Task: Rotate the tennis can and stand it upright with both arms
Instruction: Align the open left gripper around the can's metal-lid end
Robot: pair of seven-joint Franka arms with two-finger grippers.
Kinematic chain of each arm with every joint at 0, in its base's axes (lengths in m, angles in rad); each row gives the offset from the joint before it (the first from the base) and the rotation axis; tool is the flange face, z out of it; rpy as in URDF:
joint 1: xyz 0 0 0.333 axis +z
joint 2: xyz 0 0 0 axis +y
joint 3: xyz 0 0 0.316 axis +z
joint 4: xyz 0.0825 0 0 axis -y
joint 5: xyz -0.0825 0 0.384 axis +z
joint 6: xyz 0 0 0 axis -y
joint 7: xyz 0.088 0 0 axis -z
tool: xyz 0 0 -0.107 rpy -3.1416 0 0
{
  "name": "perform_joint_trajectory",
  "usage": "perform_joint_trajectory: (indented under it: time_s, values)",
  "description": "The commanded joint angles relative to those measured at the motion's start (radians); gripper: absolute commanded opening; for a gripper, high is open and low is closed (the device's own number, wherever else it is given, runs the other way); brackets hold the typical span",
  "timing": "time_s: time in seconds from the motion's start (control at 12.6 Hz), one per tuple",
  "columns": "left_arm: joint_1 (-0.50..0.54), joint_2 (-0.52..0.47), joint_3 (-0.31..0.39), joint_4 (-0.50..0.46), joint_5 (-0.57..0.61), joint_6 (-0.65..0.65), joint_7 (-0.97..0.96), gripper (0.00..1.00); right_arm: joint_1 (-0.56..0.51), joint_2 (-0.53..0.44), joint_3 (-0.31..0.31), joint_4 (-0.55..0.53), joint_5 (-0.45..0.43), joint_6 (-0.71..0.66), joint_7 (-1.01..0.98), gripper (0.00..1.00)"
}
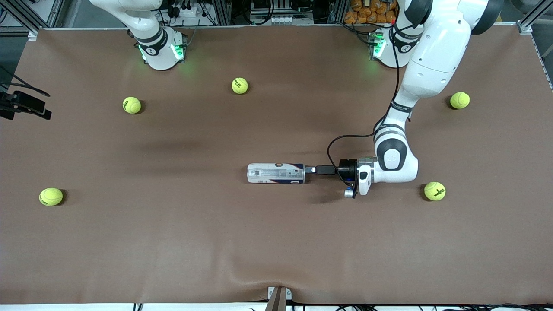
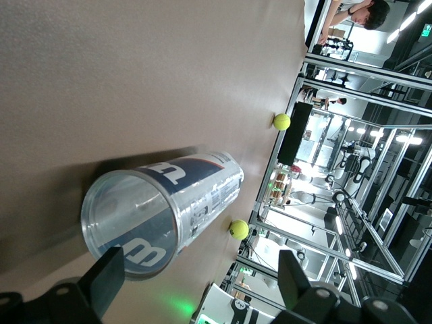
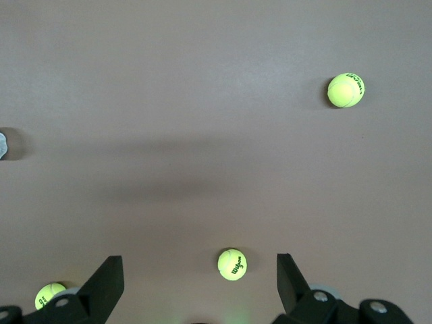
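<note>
Looking at the front view, the tennis can (image 1: 276, 173) lies flat mid-table with its long axis running between the two arms' ends, and the left gripper (image 1: 309, 169) sits low right at its end, on the left arm's side. The left wrist view stares straight into the can's clear mouth (image 2: 131, 224), fingers (image 2: 104, 280) spread wide and holding nothing. In the right wrist view the right gripper (image 3: 200, 283) hangs high over bare table and tennis balls (image 3: 232, 264), jaws wide too, so the left arm's way closer.

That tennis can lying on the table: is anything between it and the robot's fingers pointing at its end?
Nothing visible. The left gripper sits open right at the end of the tennis can, with only bare table there; the balls lie well away.
</note>
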Motion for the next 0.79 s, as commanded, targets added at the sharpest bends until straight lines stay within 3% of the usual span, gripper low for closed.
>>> perform_joint_trajectory:
  time_s: [0.0, 0.16, 0.4, 0.48, 0.71]
  values:
    - [-0.012, 0.003, 0.001, 0.001, -0.027, 0.024, 0.017, 1.00, 0.026, -0.057, 0.009, -0.061, 0.014, 0.009, 0.078, 1.00]
    - [-0.018, 0.019, 0.001, 0.009, -0.030, 0.026, 0.017, 0.94, 0.043, -0.062, 0.009, -0.063, 0.014, 0.010, 0.107, 1.00]
    - [-0.026, 0.036, -0.001, 0.044, -0.035, 0.026, 0.017, 0.66, 0.034, -0.065, 0.009, -0.061, 0.015, 0.029, 0.093, 1.00]
    - [-0.032, 0.037, 0.001, 0.045, -0.051, 0.026, 0.017, 0.61, 0.034, -0.068, 0.009, -0.060, 0.015, 0.029, 0.093, 1.00]
    - [-0.056, 0.046, 0.002, 0.049, -0.093, 0.026, 0.018, 0.59, 0.034, -0.074, 0.003, -0.052, 0.015, 0.012, 0.079, 1.00]
